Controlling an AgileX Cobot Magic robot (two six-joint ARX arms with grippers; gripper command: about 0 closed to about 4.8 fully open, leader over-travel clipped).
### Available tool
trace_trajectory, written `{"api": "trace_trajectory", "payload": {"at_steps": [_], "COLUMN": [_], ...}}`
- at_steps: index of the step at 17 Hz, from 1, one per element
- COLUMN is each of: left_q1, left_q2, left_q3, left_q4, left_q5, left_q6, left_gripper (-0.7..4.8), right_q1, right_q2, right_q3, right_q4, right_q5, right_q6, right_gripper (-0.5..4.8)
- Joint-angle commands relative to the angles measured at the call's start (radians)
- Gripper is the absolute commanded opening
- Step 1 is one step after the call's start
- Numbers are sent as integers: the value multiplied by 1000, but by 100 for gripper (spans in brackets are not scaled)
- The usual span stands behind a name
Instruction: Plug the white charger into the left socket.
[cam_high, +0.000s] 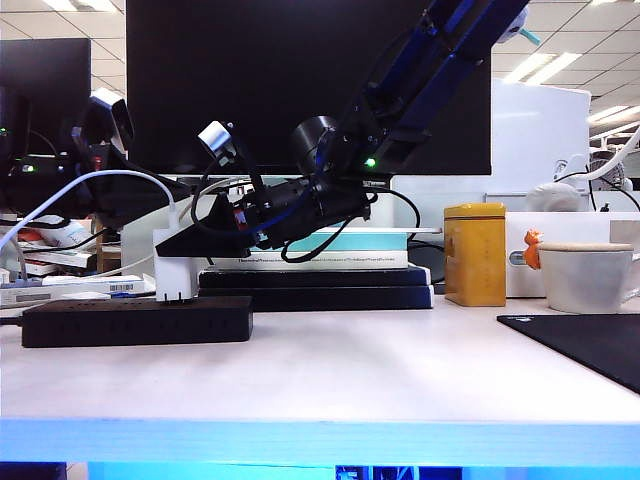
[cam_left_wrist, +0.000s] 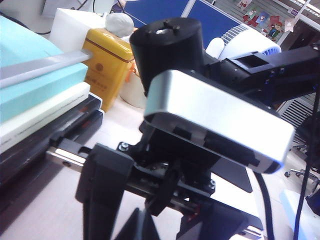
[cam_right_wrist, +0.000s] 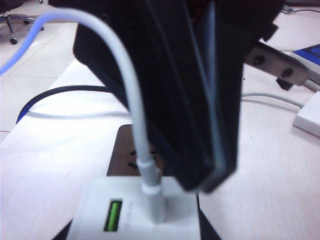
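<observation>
Exterior view: the right arm comes down from 1 o'clock and reaches across to the left half of the table. Its right tool grips the top of the charger, which stands upright with its white cable arching away toward 10 o'clock. The charger sits right over the right end of the black strip, at 8 o'clock on the table. Its prongs meet the strip's top face, but how deep they go I cannot tell. A book stack lies just behind the arm. At 3 o'clock from it stand a yellow tin and then a cup, with a black mat at 4 o'clock.

Left wrist view: the left tool shows only its dark tips, clenched on nothing. Close ahead are the right arm's silver camera and black wrist. The tin stands beyond, beside the books.

Right wrist view: the black fingers of the right tool clasp the charger, whose green display faces the lens. The cable rises from its top. One socket of the strip shows just past the charger; whether it is the left one I cannot tell
</observation>
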Motion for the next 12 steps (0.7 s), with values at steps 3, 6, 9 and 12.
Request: {"api": "trace_trajectory", "payload": {"at_steps": [3,6,9,12], "left_q1": [49,67,68,69], "left_q2": [-11,-11,-13,-16], "left_q3": [3,3,3,3], "left_q4": [16,17,16,17], "left_q5": [-68,-81,-84,-93], "left_q6": [-24,-36,-37,-36], "left_gripper": [-5,-5,-5,-5], "right_q1": [0,0,0,0], "right_q2": [6,6,-5,-29], "right_q3": [-3,-3,-2,-2], "right_q4": [-37,-37,-35,-29], "right_q5": [44,66,66,66], "right_q6": [8,11,11,11], "right_gripper": [261,351,381,382]}}
